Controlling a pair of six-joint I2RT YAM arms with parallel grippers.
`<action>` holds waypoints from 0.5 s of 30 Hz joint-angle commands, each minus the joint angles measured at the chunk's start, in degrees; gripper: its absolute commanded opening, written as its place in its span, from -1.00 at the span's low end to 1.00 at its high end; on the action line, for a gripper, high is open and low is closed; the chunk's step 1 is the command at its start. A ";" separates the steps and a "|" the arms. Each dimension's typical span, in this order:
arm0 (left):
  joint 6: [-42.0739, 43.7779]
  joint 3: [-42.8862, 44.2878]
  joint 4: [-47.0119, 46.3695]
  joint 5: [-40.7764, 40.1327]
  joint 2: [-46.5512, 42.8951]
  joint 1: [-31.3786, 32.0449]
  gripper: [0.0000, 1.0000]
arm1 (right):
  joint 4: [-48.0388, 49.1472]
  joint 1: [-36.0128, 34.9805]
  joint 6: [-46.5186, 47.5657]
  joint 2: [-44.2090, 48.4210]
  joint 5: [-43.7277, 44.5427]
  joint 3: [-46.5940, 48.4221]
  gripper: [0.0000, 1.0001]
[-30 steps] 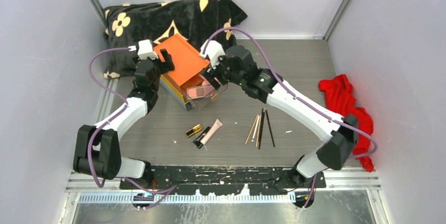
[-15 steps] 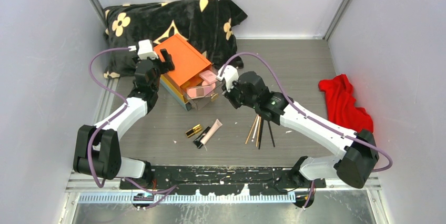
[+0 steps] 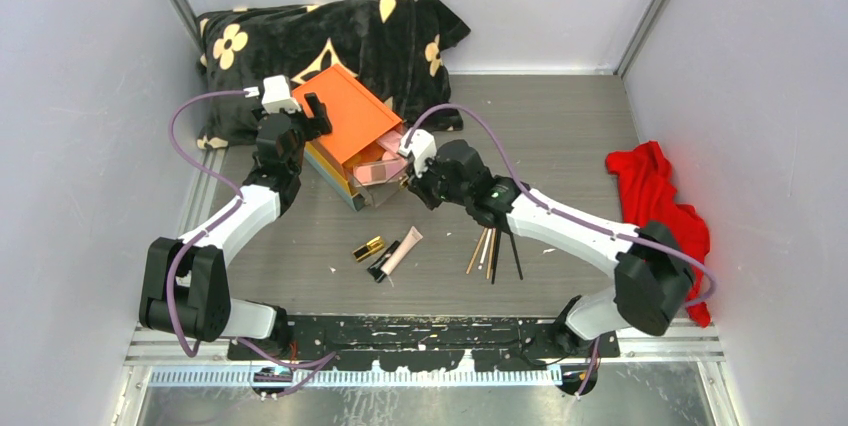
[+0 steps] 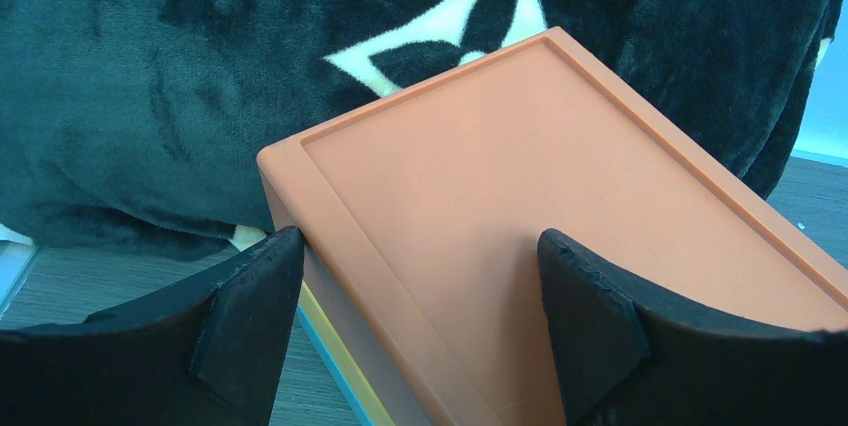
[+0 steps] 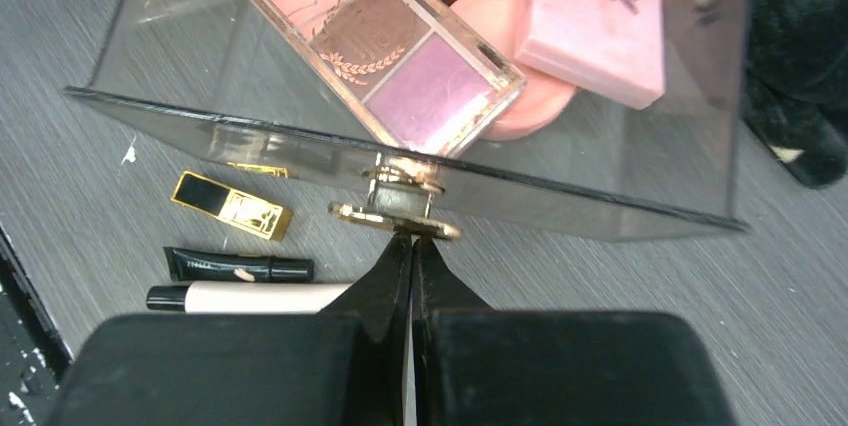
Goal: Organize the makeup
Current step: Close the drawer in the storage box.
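The clear drawer (image 5: pixel 200 96) of the orange-topped box (image 3: pixel 345 116) stands pulled out. In it lie a three-pan palette (image 5: pixel 385 46), a closed pink palette (image 5: pixel 592 21) and a round pink compact (image 5: pixel 520 96). My right gripper (image 5: pixel 412 238) is shut, its tips against the drawer's gold knob (image 5: pixel 395 214) with nothing between them. On the table lie a gold-black lipstick (image 3: pixel 368 248), a black tube (image 5: pixel 240 267), a pink tube (image 3: pixel 403 249) and thin brushes (image 3: pixel 493 246). My left gripper (image 4: pixel 420 246) is open, straddling the box's back left corner.
A black blanket with cream flowers (image 3: pixel 330 31) lies bunched behind the box. A red cloth (image 3: pixel 660 206) sits against the right wall. Grey walls close in on both sides, and the arm bases stand on the black rail (image 3: pixel 420 331) at the near edge.
My right gripper left the space above the drawer, shut its jaws, pulled back and then came in low against the drawer's front knob. The left arm has not moved.
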State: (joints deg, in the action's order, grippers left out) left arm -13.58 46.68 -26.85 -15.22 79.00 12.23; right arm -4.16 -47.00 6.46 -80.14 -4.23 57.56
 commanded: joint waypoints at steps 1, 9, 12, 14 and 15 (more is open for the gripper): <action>2.68 -3.52 16.66 7.33 4.00 1.33 0.64 | 6.93 0.20 -0.47 -3.66 -1.28 3.53 -0.95; 2.66 -3.65 16.58 7.39 3.88 1.38 0.64 | 9.70 0.28 0.77 -10.61 -2.44 10.62 -0.95; 2.61 -3.83 16.45 7.35 3.74 1.39 0.64 | 10.00 0.33 1.63 -13.00 -2.56 13.66 -0.94; 2.60 -3.71 16.48 7.33 3.86 1.39 0.64 | 10.75 0.34 2.09 -14.38 -2.53 15.08 -0.94; 2.63 -3.67 16.48 7.37 3.87 1.38 0.64 | 11.24 0.31 2.27 -15.21 -2.39 15.70 -0.94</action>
State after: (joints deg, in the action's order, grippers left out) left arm -13.61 46.68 -26.87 -15.20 79.00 12.23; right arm 0.40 -47.00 7.29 -93.97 -6.09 68.36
